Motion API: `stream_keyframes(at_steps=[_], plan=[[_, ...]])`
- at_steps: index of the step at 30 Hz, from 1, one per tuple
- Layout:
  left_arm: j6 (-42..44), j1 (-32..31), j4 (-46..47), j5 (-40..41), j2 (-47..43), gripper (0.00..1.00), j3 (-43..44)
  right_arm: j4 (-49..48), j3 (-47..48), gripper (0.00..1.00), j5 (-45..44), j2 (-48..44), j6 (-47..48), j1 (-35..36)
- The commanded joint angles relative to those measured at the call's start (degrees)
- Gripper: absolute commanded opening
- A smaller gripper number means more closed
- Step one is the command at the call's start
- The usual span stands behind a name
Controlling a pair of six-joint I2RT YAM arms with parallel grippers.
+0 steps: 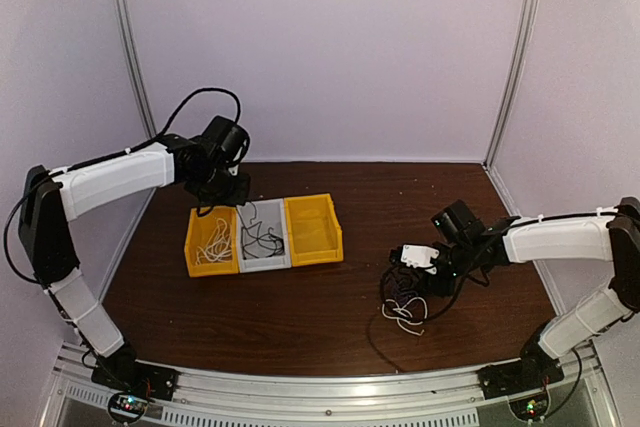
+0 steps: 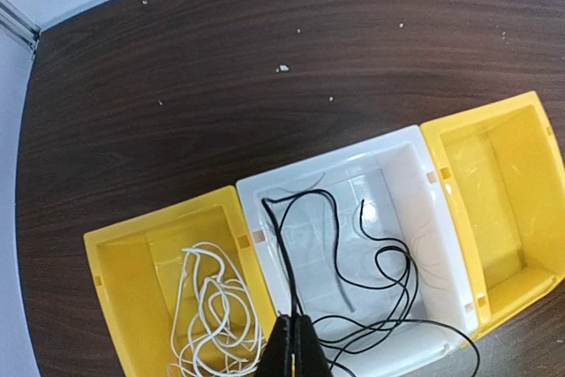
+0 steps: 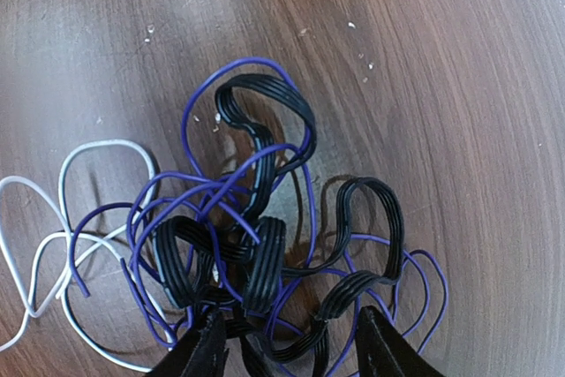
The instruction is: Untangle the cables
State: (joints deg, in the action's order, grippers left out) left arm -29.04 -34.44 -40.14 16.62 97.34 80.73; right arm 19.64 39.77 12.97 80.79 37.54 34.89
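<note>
Sorting step: black cable (image 2: 283, 253) is clamped in the shut left tool (image 2: 291, 328), white bin (image 2: 335, 158) beneath. The tangle (image 3: 256, 218) is straddled by the right tool (image 3: 293, 346), spread apart; one strand must be pinched.

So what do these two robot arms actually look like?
The left arm and right arm both have white, padded-looking shells on their long segments, with black joints between them. A thick black cable loops over the left arm's far end. The left gripper and right gripper are black, each with two slim fingers. The black bases sit on a silver rail.
</note>
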Motion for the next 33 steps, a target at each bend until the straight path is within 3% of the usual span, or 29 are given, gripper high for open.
stream_keyframes(at_steps=[1, 13, 22, 27, 33], plan=[[1.9, 0.3, -0.1, -1.0, -4.2, 0.0, -0.8, 0.9, 0.3, 0.51, -1.4, 0.7, 0.3, 0.3], [3.6, 0.3, -6.9, -2.8, 1.3, 0.0, 3.1, 1.1, 0.3, 0.51, -1.6, 0.5, 0.3, 0.3], [5.4, 0.3, -6.2, -4.0, 8.3, 0.0, 8.6, 1.2, 0.3, 0.51, -1.7, 0.9, 0.3, 0.3], [6.9, 0.3, -1.1, -5.4, 11.6, 0.0, 10.8, 1.1, 0.1, 0.51, -2.0, 1.0, 0.3, 0.3], [7.3, 0.3, -2.7, -7.2, 16.3, 0.0, 13.9, 1.1, 0.1, 0.51, -2.2, 1.4, 0.3, 0.3]])
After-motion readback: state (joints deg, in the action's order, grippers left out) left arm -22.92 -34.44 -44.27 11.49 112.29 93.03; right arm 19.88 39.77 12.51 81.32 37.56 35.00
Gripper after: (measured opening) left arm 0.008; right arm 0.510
